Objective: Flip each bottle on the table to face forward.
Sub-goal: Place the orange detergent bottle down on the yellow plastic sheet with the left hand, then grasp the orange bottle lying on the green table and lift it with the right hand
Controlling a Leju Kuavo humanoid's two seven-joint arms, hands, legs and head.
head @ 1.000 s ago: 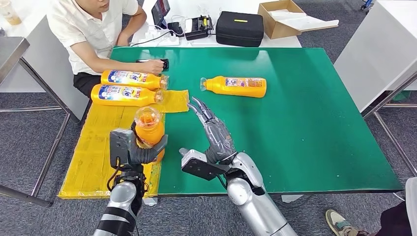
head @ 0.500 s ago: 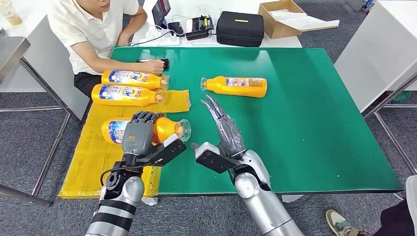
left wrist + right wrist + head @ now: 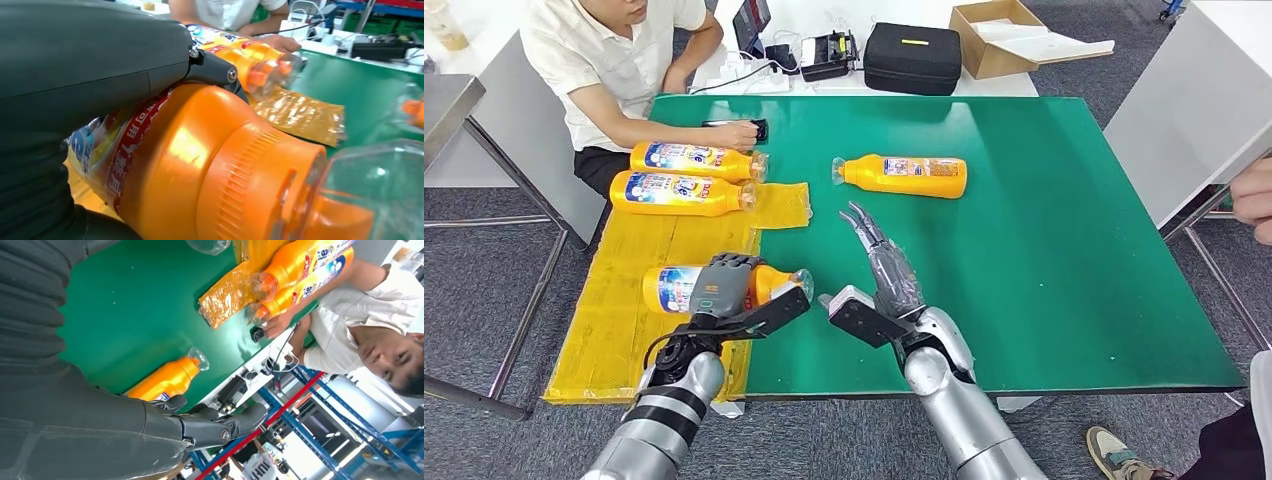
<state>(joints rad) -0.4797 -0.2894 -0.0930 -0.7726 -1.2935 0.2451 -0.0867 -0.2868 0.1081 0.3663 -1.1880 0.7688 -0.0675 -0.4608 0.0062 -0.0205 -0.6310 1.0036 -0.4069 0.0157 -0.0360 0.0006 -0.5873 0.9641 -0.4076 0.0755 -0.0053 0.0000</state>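
Held bottle: orange plastic, level just above yellow sheet, long axis crosswise, clear cap toward green mat. Left hand grips it mid-body. Right hand beside cap, fingers straight, holds nothing.

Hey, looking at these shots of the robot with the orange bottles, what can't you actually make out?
- Label of the orange plastic bottle held above the yellow mat: in the head view the left hand covers its middle.
- Printed text on the lone orange bottle on the green table: too small in the head view.
- Black object under the person's hand: partly covered.
- Right hand: its palm faces away.
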